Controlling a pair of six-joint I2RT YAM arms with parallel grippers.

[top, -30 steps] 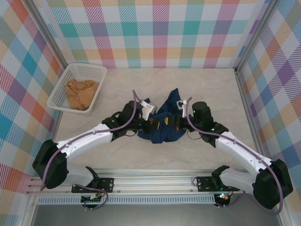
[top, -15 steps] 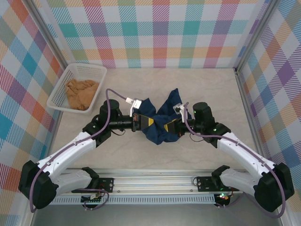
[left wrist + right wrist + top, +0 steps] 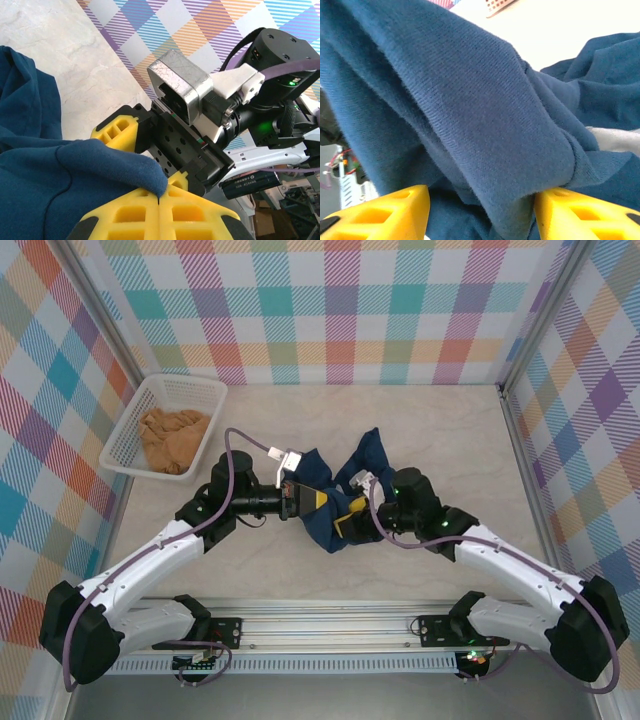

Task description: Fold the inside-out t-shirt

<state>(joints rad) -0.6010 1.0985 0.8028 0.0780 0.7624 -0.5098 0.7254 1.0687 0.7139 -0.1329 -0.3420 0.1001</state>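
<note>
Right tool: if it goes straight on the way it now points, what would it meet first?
The navy t-shirt, bunched between its open fingers; perhaps the left tool beyond, though depth is unclear.

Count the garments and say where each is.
2. The navy t-shirt is bunched in the middle; the tan-orange garment lies in the white basket at far left. More could be hidden beneath it.
</note>
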